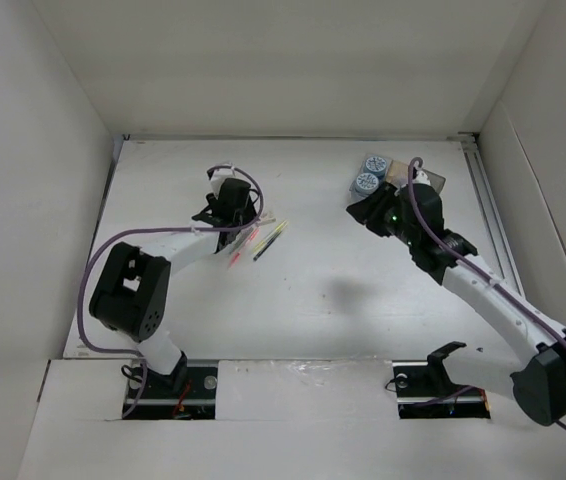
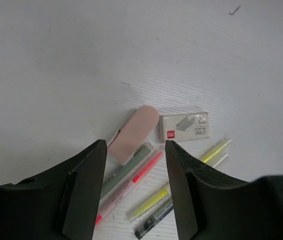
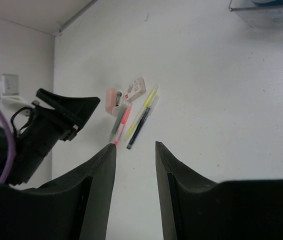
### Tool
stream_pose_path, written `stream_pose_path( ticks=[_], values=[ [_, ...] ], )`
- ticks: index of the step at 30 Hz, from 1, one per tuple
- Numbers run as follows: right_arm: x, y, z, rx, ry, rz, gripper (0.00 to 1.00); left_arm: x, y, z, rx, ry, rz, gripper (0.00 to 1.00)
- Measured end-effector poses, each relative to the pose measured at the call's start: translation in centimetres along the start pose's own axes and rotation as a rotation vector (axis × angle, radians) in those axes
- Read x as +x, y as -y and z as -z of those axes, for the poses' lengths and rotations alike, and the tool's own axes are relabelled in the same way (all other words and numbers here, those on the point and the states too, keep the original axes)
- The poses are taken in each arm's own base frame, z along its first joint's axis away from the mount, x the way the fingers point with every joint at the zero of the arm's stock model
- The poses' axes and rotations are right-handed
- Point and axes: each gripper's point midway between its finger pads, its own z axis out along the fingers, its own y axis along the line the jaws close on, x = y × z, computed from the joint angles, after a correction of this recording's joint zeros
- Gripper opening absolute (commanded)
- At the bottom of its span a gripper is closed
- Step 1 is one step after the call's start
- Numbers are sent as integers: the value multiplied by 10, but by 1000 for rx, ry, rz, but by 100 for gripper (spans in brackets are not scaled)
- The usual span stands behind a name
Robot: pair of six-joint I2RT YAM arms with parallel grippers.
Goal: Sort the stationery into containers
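Several pens (image 2: 131, 182) (pink, grey-green, yellow and dark) lie in a loose pile with a pinkish block (image 2: 136, 131) and a small white box (image 2: 185, 126). My left gripper (image 2: 135, 145) is open and empty just above them, jaws either side of the pink and grey-green pens. The pile shows in the top view (image 1: 260, 238) beside my left gripper (image 1: 235, 216). Two blue cylinders (image 1: 369, 174) stand at the left of the cluster of containers (image 1: 401, 172) at the back right. My right gripper (image 3: 135, 145) is open and empty near that cluster, raised above the table.
White walls enclose the table on three sides. A clear box (image 3: 266, 14) with something blue in it shows at the top right of the right wrist view. My left arm's purple cable (image 1: 163, 232) loops over the table's left part.
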Motion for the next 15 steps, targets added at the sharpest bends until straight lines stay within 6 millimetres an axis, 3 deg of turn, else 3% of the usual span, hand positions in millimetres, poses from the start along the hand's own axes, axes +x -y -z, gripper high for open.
stream_pose_path(
  ticks=[8,15],
  values=[
    [1,-3,6,-21,5,5,45,18,-7,-31,-60,-70,-58,44],
    [12,-8,5,-35,-25,17,46,24,-8,-37,-69,-94,-87,27]
  ],
)
